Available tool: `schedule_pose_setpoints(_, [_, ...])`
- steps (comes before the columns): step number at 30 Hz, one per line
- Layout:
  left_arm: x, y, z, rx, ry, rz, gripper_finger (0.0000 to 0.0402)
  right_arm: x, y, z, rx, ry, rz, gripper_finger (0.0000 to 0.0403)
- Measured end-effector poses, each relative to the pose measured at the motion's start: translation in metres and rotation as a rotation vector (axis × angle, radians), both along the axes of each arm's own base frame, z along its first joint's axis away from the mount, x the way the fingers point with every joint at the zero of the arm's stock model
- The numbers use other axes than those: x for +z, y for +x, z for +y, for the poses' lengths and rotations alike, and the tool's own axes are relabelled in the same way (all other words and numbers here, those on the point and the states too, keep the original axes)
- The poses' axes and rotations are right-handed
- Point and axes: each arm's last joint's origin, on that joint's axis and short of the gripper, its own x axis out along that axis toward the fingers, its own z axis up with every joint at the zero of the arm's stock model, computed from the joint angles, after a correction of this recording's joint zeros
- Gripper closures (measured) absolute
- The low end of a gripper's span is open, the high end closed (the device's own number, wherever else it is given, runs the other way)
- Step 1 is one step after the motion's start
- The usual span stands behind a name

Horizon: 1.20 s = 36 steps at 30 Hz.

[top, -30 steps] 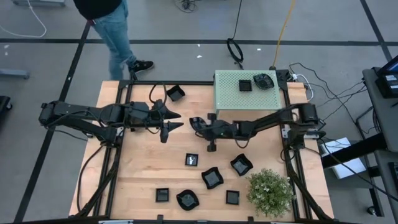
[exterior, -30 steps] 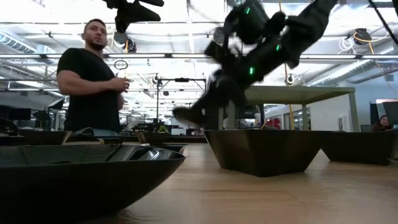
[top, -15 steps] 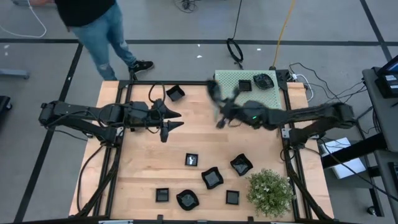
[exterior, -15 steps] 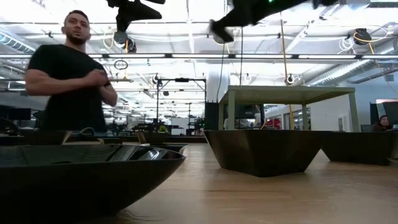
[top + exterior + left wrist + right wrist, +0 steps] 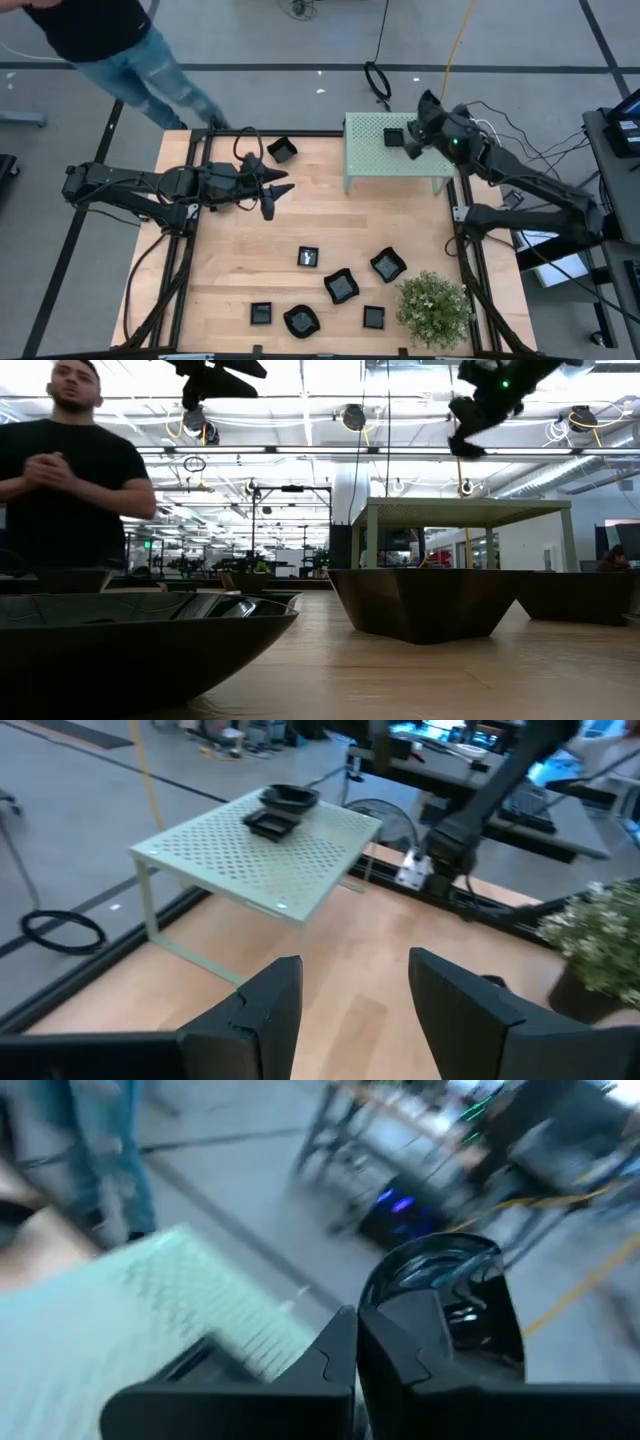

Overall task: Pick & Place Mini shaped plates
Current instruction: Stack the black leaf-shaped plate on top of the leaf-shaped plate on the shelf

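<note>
From overhead I see a person (image 5: 110,40) in a dark top and jeans on the floor beyond the far left corner of my wooden tabletop (image 5: 240,260). My left gripper (image 5: 272,195) hangs over the left half of the tabletop, its two fingers apart and nothing between them. Just beyond it, near the far edge, one small black square plate (image 5: 283,150) sits alone on the wood. Toward the middle and near edge lies a loose group of six more black plates: a square one (image 5: 309,257), a wavy-rimmed one (image 5: 341,287), another wavy one (image 5: 388,265), and along the front a square plate (image 5: 261,313), a flower-shaped plate (image 5: 301,321) and a square plate (image 5: 374,317). A small bushy green plant (image 5: 434,308) stands at the near right corner. At the far right, a pale green perforated stand (image 5: 380,160) carries a small square black plate (image 5: 394,137). My right gripper (image 5: 412,143) hovers over the stand's right end; its fingers are pressed together, and a glossy round black plate (image 5: 440,1295) is held by its rim between their tips.
</note>
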Motion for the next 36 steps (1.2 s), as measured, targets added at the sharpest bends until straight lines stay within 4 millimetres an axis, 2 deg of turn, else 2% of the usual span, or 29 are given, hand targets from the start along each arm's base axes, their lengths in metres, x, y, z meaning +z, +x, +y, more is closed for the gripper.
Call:
schedule_pose_setpoints(5, [0.0, 0.0, 0.001, 0.043, 0.013, 0.0, 0.0213, -0.016, -0.009, -0.018, 0.107, 0.153, 0.089, 0.0403])
schedule_pose_setpoints(13, [0.0, -0.001, 0.002, 0.082, 0.045, 0.007, 0.0213, -0.032, -0.012, -0.043, 0.137, 0.21, 0.238, 0.0403])
schedule_pose_setpoints(17, [0.0, -0.001, 0.003, 0.087, 0.04, 0.004, 0.0213, -0.036, -0.013, -0.044, 0.234, 0.246, 0.246, 0.0403])
schedule_pose_setpoints(22, [0.0, -0.001, 0.003, 0.092, 0.026, -0.001, 0.0213, -0.036, -0.013, -0.044, 0.289, 0.212, 0.31, 0.0403])
schedule_pose_setpoints(31, [0.0, -0.001, 0.003, 0.094, 0.026, -0.001, 0.0213, -0.044, -0.018, -0.039, 0.27, 0.282, 0.412, 0.0403])
schedule_pose_setpoints(36, [0.0, -0.001, 0.003, 0.094, 0.026, -0.001, 0.0213, -0.044, -0.019, -0.039, 0.296, 0.25, 0.472, 0.0403])
